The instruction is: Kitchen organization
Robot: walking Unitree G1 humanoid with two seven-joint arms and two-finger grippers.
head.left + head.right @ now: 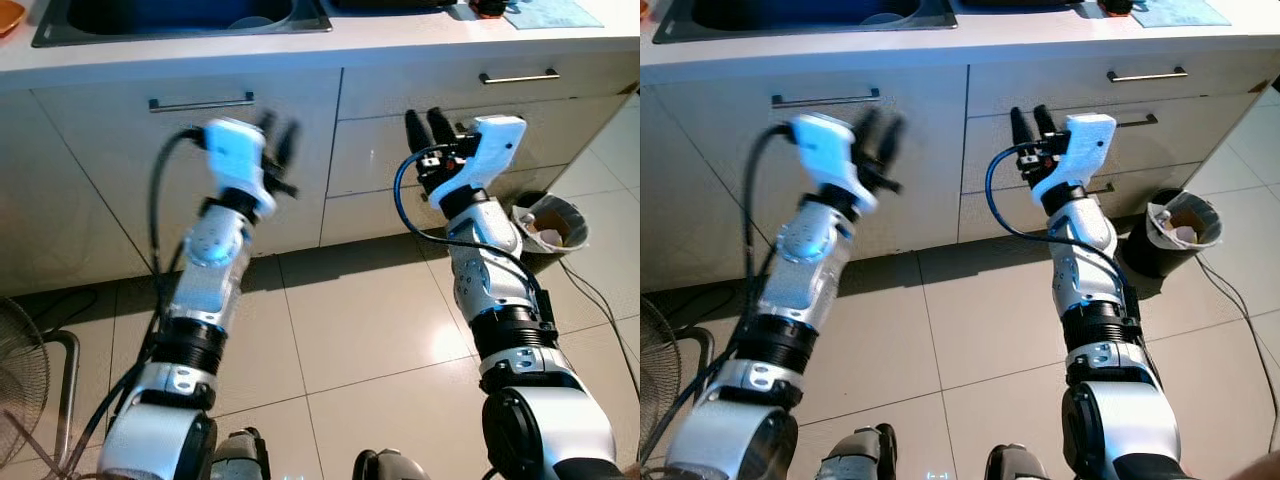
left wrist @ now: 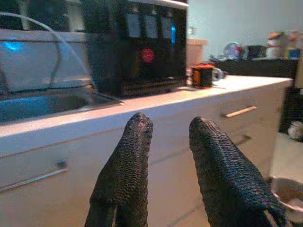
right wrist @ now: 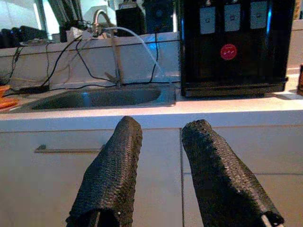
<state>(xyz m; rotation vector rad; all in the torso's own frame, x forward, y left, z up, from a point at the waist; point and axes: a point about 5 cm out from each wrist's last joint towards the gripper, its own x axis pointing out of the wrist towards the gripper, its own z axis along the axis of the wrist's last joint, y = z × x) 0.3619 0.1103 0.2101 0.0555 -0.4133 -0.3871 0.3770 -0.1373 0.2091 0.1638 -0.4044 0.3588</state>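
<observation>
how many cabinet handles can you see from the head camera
4: one on the door under the sink, and three drawer handles down the right: top, middle, lowest partly hidden by the right arm.

Nothing readable is showing up anywhere here, honestly: the black machine point(image 3: 235, 45) on the counter is wearing a round red sticker point(image 3: 228, 51) and three small pale panels up top, but whatever's printed on them is coming through too blurry to read.

Silver arms, textured black claws point(image 1: 428, 128)
</observation>
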